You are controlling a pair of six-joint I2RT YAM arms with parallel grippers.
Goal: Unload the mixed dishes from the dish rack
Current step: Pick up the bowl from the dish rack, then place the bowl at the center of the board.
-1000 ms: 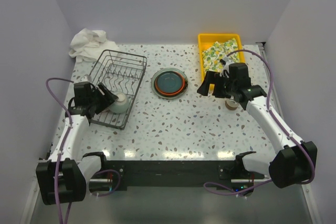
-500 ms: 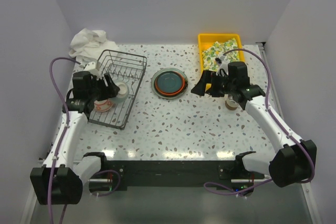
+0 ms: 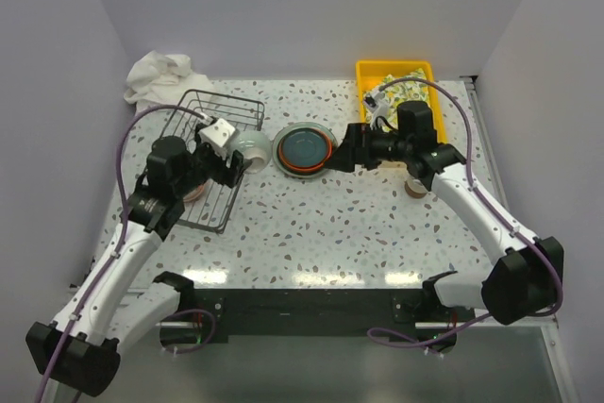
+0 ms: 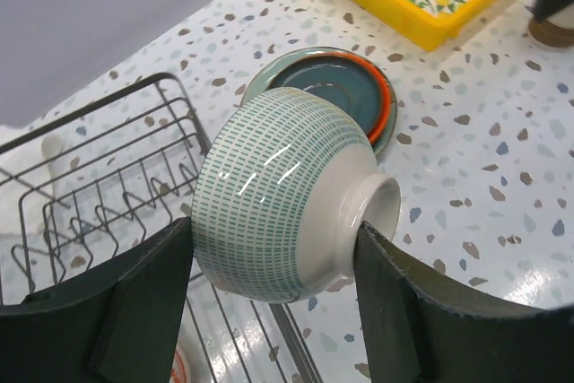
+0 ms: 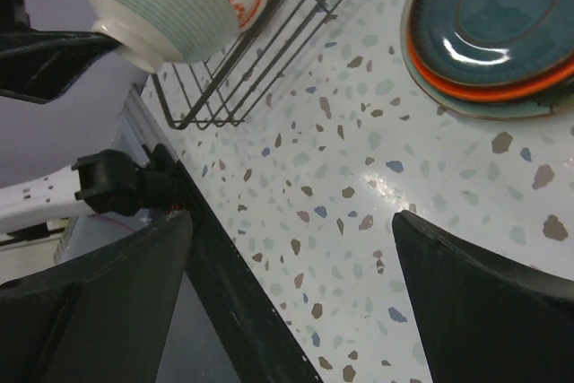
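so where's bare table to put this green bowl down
The wide bare strip of tabletop in front of the dish rack and plate stack is freest. A smaller patch lies behind the stack, between rack and yellow tray. Crowded beside the stack: right gripper there.

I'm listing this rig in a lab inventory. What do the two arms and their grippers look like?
The left arm and right arm have slim white links joined by bulky black joint housings. A purple cable loops loosely along each. The left gripper and right gripper have broad, flat, matte black fingers. No legible markings show.
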